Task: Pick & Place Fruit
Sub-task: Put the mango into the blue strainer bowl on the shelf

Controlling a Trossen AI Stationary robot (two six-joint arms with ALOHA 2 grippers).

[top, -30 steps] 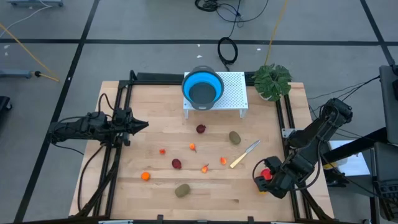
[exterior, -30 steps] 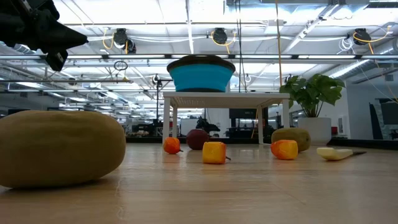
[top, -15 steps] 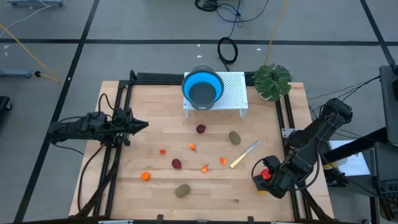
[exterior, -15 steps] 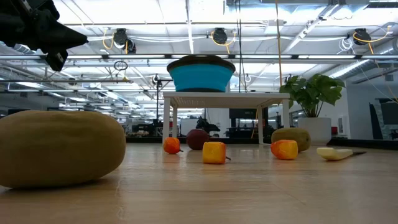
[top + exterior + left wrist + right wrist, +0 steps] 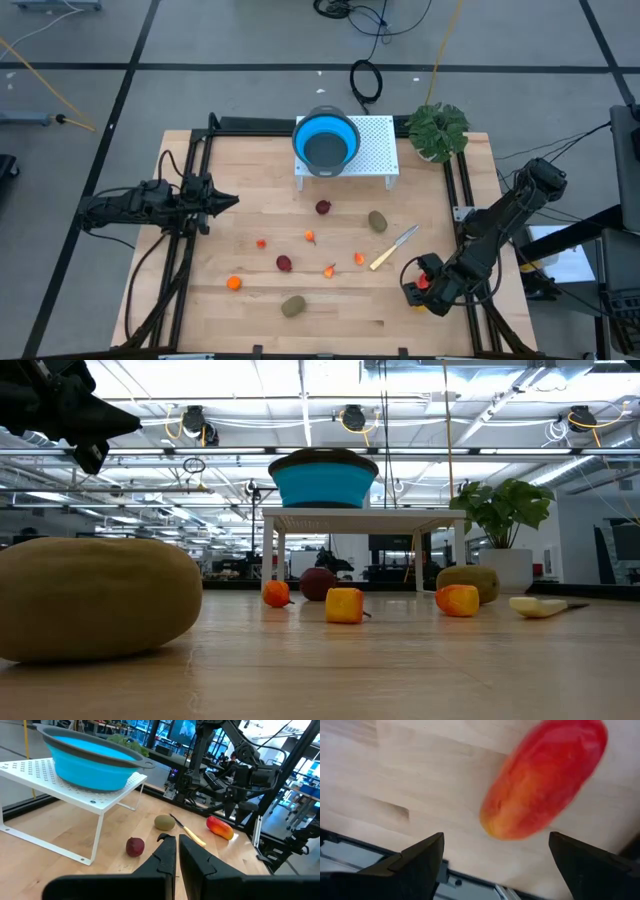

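— Hovering wide open, the right gripper [image 5: 424, 288] frames the long red-orange fruit [image 5: 543, 777] at lower right; nothing held.
— I think it must descend, then close. Left gripper [image 5: 222, 201] waits shut, mid-left.

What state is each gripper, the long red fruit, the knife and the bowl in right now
left gripper: shut, empty, above table's left edge.
right gripper: open, over the long red fruit.
Long red fruit: lying on table, ungripped.
knife: flat on table.
blue bowl: upright on white rack.

blue bowl [image 5: 326, 143] – white rack [image 5: 375, 140], plant [image 5: 437, 130], knife [image 5: 394, 248]
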